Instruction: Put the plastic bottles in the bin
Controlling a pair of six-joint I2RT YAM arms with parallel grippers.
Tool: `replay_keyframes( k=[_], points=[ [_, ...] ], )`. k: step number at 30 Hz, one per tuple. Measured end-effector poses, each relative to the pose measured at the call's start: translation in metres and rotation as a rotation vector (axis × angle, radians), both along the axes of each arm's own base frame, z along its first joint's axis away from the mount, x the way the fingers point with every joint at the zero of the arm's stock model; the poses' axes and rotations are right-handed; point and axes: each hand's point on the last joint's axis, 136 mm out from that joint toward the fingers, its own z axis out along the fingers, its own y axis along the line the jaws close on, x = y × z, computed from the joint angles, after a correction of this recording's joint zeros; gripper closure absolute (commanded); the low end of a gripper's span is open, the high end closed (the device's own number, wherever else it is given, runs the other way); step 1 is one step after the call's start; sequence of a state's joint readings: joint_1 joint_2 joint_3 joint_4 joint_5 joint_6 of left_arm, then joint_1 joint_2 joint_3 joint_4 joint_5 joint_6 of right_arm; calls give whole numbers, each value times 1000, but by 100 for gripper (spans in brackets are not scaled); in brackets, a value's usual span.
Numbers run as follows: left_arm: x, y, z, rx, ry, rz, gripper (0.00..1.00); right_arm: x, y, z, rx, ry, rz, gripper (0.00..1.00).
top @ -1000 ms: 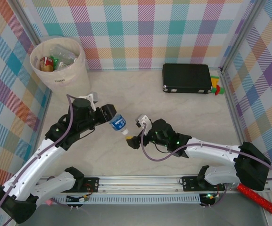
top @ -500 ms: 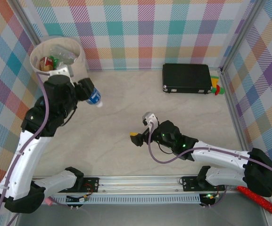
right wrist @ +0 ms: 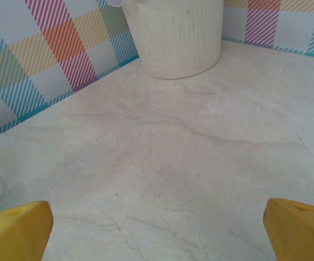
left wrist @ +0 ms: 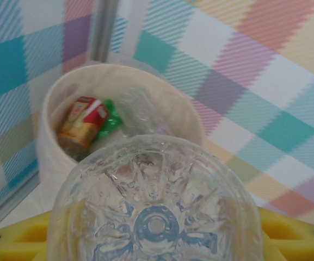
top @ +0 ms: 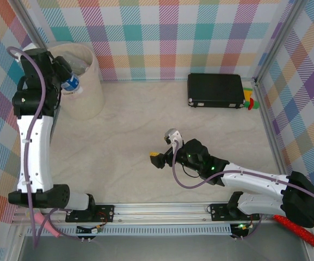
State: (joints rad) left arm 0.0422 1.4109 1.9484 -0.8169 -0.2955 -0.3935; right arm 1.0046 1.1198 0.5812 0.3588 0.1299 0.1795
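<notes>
My left gripper (top: 64, 80) is raised at the near left rim of the bin (top: 87, 98), shut on a clear plastic bottle (top: 71, 85) with a blue label. The bottle's cap end points over the bin's near outer wall. In the left wrist view the bottle's ribbed base (left wrist: 155, 217) sits between my yellow fingers (left wrist: 15, 242). Beyond it the bin (left wrist: 50, 157) is open, holding an orange-labelled bottle (left wrist: 83, 124), a green one (left wrist: 111, 120) and clear ones (left wrist: 140, 109). My right gripper (top: 158, 158) hovers open over bare table at mid-table. Its yellow fingertips (right wrist: 16, 228) stand wide apart, and the bin (right wrist: 176, 38) stands far ahead.
A black rectangular case (top: 215, 91) lies at the far right, with a small red, green and yellow item (top: 249, 101) beside it. Plaid walls close the table on three sides. A metal rail (top: 162, 212) runs along the near edge, and a red cylinder (top: 298, 229) lies beyond it at the right.
My left arm has swung up and left from mid-table to the bin's rim, carrying the blue-labelled bottle. The right gripper shifted slightly right early on and has since stayed still.
</notes>
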Motion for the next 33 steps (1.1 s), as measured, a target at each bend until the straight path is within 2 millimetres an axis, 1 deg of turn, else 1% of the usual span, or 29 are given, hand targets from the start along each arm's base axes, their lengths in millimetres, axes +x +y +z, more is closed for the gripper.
replay_keyframes(
  k=[2,5,7,11,14,17,21,23,25,27,30,33],
  points=[
    [9,20,-8,-42,-11,66,47,-2,1,0,6,8,10,1],
    [21,37,-20,-92,-25,137,48,-4,3,0,15,21,23,1],
    [31,44,-22,-115,-47,164,48,-5,4,0,18,26,30,1],
    [51,50,-21,-135,-74,187,47,-8,5,0,25,37,45,1],
    [64,59,-10,-128,-103,213,47,-10,5,1,34,43,51,1],
    [70,70,6,-101,-143,250,48,-14,2,3,48,40,62,1],
    [72,77,24,-54,-177,276,48,-21,-1,17,84,22,86,1],
    [76,80,35,-28,-196,282,48,-23,-2,23,100,14,98,1],
    [82,83,41,-2,-204,287,48,-25,-2,26,110,9,105,1],
    [90,86,39,25,-190,289,48,-26,-2,28,115,7,108,1],
    [104,89,24,60,-140,287,47,-26,-3,31,120,2,108,1],
    [120,92,-3,78,-61,277,46,-26,-3,30,120,3,108,1]
  ],
)
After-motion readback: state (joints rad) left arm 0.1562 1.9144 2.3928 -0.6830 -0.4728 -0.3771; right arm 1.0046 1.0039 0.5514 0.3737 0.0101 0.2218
